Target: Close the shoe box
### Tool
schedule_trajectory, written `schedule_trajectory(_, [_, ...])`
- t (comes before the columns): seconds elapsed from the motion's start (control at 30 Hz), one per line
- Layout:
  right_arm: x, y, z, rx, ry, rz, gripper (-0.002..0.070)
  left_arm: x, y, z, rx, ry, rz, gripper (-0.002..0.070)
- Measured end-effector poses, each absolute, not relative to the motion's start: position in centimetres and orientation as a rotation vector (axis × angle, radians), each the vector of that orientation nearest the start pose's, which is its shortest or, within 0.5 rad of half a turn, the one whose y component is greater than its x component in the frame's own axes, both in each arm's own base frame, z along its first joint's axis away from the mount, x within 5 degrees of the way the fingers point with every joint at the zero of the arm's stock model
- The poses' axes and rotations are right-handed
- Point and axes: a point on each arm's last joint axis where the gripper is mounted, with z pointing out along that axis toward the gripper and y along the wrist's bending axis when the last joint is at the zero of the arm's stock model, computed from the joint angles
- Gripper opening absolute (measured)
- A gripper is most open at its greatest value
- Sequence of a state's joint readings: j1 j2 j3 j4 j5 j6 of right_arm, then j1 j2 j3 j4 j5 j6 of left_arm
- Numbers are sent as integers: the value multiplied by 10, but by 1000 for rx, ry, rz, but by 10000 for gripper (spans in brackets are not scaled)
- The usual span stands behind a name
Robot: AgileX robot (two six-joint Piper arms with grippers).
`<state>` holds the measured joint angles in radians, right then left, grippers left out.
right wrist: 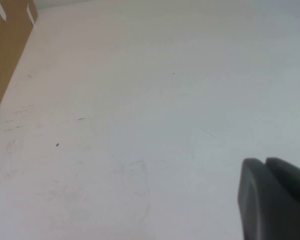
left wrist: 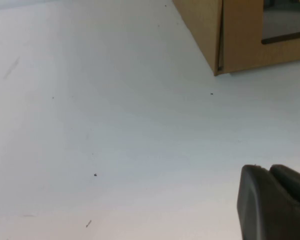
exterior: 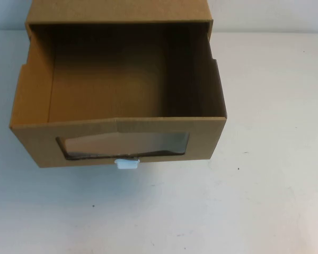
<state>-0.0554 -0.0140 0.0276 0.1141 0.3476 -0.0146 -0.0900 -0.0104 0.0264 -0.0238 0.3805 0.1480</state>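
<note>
The shoe box (exterior: 122, 79) is brown corrugated cardboard with its drawer pulled out toward me. The drawer is empty. Its front panel (exterior: 37, 145) has a wide clear window (exterior: 122, 144) and a small white tab (exterior: 127, 163) at the bottom edge. A corner of the box shows in the left wrist view (left wrist: 240, 35) and a side of it in the right wrist view (right wrist: 7, 45). My left gripper (left wrist: 267, 172) is shut and empty over bare table, apart from the box. My right gripper (right wrist: 265, 165) is shut and empty over bare table. Neither gripper shows in the high view.
The white table (exterior: 265, 201) spreads in front of and beside the box, with a few small dark specks. The outer sleeve of the box (exterior: 119, 10) stands at the back edge of the high view.
</note>
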Motion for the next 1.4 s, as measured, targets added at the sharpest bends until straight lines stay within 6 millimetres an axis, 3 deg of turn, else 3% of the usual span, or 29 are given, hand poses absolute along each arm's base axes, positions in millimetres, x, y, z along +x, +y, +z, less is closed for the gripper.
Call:
schedule_trajectory(1.2, [53,1,174,109,1840,62,-11,52,-6,171,206,1867,15,-2])
schedule_trajectory(1.3, [53,1,174,109,1840,62,-11,53,-7,173,137,1848,-55,-2])
schedule_trajectory(1.4, [53,1,174,109,1840,62,-11,54,-9,181,-31,1764,-230,-2])
